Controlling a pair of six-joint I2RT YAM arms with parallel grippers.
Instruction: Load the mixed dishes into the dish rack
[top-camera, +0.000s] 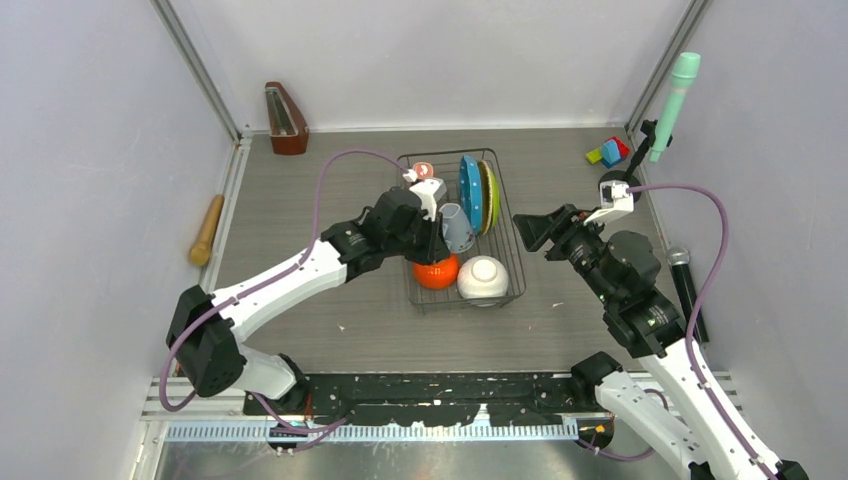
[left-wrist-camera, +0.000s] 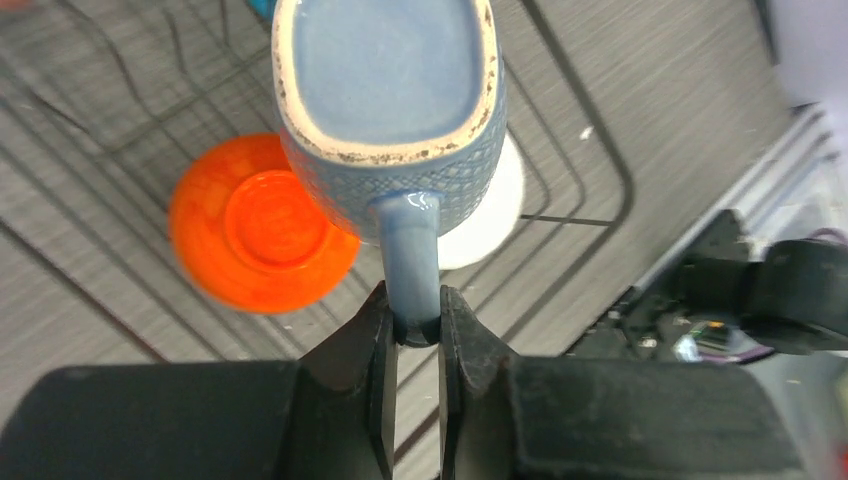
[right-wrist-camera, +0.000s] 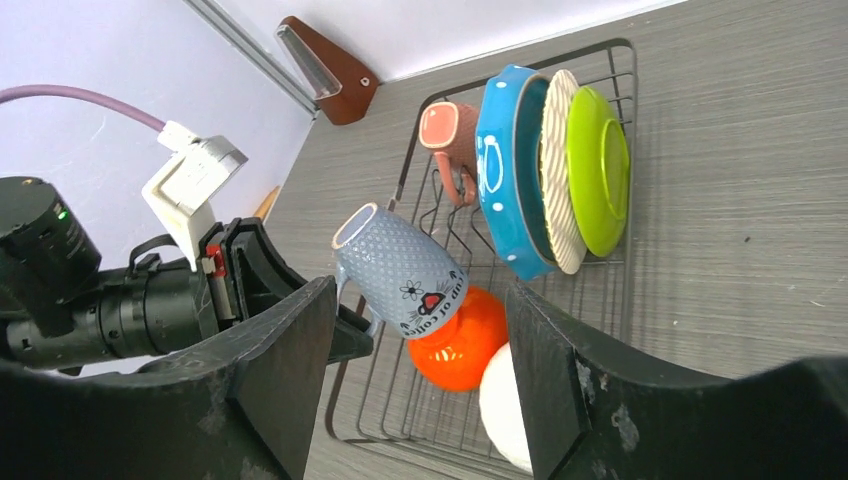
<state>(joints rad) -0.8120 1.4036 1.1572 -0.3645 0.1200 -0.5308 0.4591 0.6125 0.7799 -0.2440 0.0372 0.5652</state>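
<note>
My left gripper (top-camera: 438, 236) (left-wrist-camera: 417, 322) is shut on the handle of the small grey-blue mug (top-camera: 456, 227) (left-wrist-camera: 390, 110) (right-wrist-camera: 400, 272). It holds the mug upside down, tilted, above the dish rack (top-camera: 508, 215) (left-wrist-camera: 600, 160) (right-wrist-camera: 612, 300). In the rack the orange bowl (top-camera: 436, 272) (left-wrist-camera: 255, 225) (right-wrist-camera: 460, 340) and white bowl (top-camera: 483, 278) (right-wrist-camera: 505, 410) lie upside down at the near end. The blue-rimmed plate (top-camera: 469, 192) (right-wrist-camera: 505, 170) and lime-green plate (top-camera: 491, 197) (right-wrist-camera: 598, 170) stand upright, with the pink mug (top-camera: 424, 171) (right-wrist-camera: 452, 140) to their left. My right gripper (top-camera: 527, 231) (right-wrist-camera: 420, 380) is open and empty, just right of the rack.
A wooden rolling pin (top-camera: 207, 229) lies by the left wall. A brown metronome (top-camera: 285, 118) stands at the back left. Coloured toy blocks (top-camera: 609, 152) sit at the back right, below a green microphone (top-camera: 673, 100). A black microphone (top-camera: 686, 290) lies along the right edge.
</note>
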